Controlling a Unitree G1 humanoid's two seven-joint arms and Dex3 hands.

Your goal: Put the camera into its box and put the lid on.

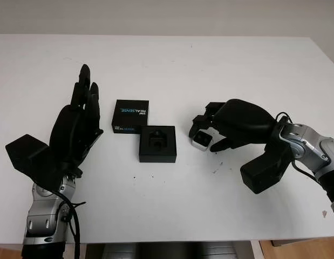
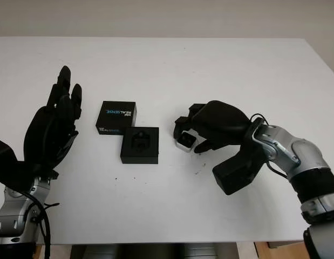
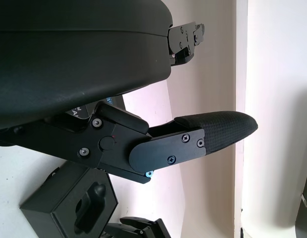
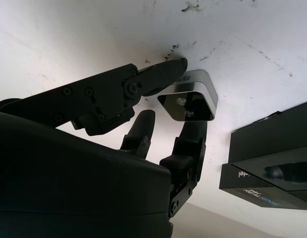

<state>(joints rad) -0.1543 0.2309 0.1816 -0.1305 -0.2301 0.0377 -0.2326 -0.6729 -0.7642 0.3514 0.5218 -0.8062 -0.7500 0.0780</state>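
Pick-up step: the right hand [image 1: 210, 135], right of centre, has its fingers clasped around the silver camera [image 1: 201, 140] on the table [image 1: 210, 59]. The left hand [image 1: 75, 127], raised at left, is released. Next: carry the camera to the open box [image 1: 157, 144]; lid [image 1: 130, 116] behind

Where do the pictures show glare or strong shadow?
Left wrist view: a bright washed-out band runs past the left hand. Right wrist view: the right hand, closed around the camera, casts soft shadow on the table. Eye views: even light.
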